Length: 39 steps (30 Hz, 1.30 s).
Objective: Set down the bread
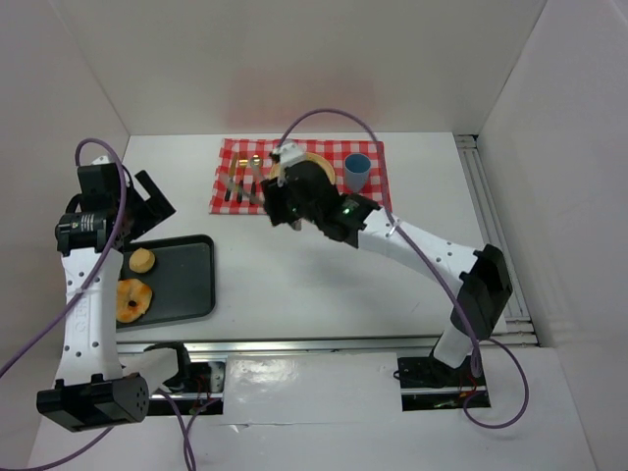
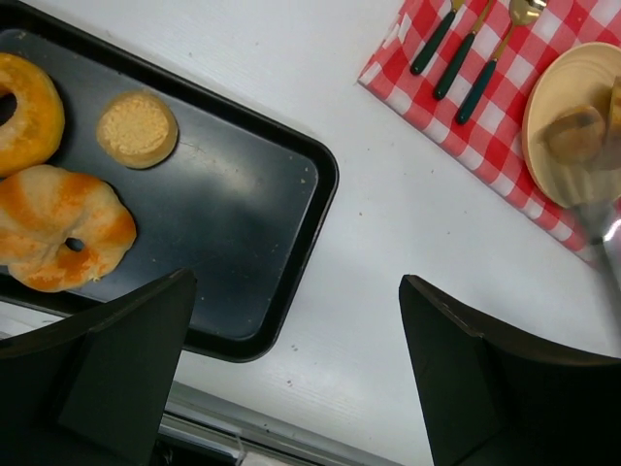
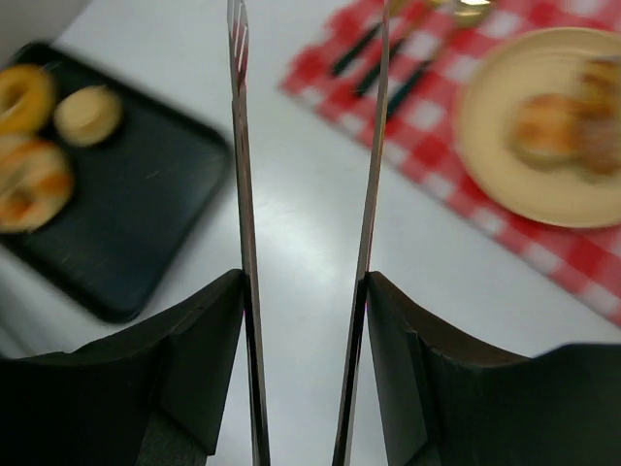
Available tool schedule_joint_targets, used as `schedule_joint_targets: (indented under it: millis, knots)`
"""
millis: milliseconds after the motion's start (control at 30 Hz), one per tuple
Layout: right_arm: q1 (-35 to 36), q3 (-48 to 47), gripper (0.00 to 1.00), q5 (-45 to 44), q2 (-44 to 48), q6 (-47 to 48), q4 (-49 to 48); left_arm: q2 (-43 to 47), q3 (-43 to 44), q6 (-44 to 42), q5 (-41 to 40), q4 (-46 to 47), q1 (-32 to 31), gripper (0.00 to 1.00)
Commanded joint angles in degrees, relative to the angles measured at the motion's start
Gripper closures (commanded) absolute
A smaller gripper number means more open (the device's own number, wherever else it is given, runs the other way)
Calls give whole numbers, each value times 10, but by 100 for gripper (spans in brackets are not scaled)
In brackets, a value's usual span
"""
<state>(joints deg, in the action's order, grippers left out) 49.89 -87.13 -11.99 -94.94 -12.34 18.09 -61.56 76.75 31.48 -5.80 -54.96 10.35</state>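
Now, starting nearest the arm bases: your dark tray [image 1: 186, 280] sits at the near left of the table [image 1: 324, 285]. On it lie a small round bun [image 1: 142, 260] and a ring-shaped piece [image 1: 132, 299], and the left wrist view catches a second ring [image 2: 24, 112] cut off at the frame's edge. Your left gripper [image 2: 296, 286] hangs by the tray's far side with its jaws spread wide and nothing between them. Farther out, up by the cloth, your right gripper [image 3: 303, 277] is clamped on a pair of metal tongs [image 3: 241, 146], whose two blades stand apart and carry nothing. Beyond them lies the red checked cloth [image 1: 235, 162] with green-handled cutlery [image 2: 464, 66], a pale yellow plate [image 3: 495, 165] and, just beside it, a blue cup [image 1: 356, 172]. The plate holds a golden piece [image 3: 548, 126], perhaps with another against it, though the blur leaves that unsure. You look to be between deliveries, with some bread set down and three pieces left on the tray. The next move probably calls for swinging the tongs over the tray, lowering the blades astride one piece and squeezing gently enough not to crush it. The lone bun looks the easiest to reach.
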Motion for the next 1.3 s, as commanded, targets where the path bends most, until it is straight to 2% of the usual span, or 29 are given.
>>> schedule_joint_targets:
  millis: [0,100,267,733,1267]
  knots:
    - [60,31,41,130,-7,20,-76,-2,40,-2,-24,-1,3,1]
    - [104,53,41,176,-34,43,-117,-27,75,-2,-37,-15,3,1]
    - [144,41,41,202,-86,43,-128,-71,143,3,-36,-50,3,2]
    - [182,-34,41,203,-203,21,-112,-71,107,-13,23,4,3,1]
    - [182,-162,41,208,-300,26,-101,-60,95,-19,28,15,3,1]
